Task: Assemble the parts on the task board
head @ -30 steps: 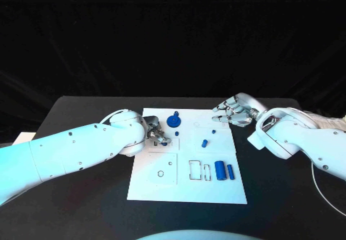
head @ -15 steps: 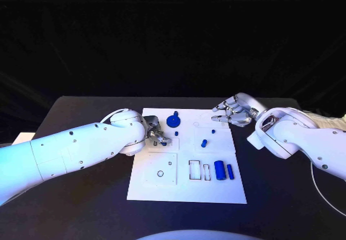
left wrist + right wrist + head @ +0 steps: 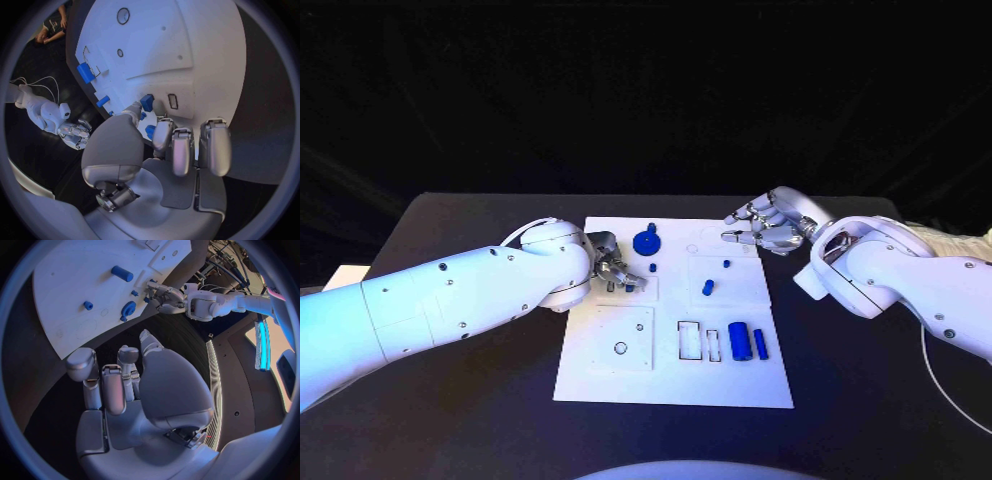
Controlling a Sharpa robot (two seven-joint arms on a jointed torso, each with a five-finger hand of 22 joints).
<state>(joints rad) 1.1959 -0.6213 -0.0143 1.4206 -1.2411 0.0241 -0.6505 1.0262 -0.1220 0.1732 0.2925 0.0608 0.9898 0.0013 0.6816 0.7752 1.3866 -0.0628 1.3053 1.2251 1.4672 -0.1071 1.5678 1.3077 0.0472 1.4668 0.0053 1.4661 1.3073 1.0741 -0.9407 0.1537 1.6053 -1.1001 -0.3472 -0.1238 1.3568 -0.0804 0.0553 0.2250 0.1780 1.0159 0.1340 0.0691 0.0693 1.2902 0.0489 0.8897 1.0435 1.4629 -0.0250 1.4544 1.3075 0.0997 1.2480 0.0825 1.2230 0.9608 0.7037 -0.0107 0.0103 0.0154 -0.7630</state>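
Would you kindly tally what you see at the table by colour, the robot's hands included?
White task board: 1
Blue parts, as far as the head view lets me tell them apart: 7
Silver, the left hand and the right hand: 2
Total: 10

A black table (image 3: 473,420) is lying under the whole scene, its matte top stretching from the near edge to the far one. A black curtain (image 3: 646,90) is hanging behind the table's far edge, falling in soft folds. A small pale object (image 3: 343,275) is sitting at the table's left edge; what it is cannot be told.
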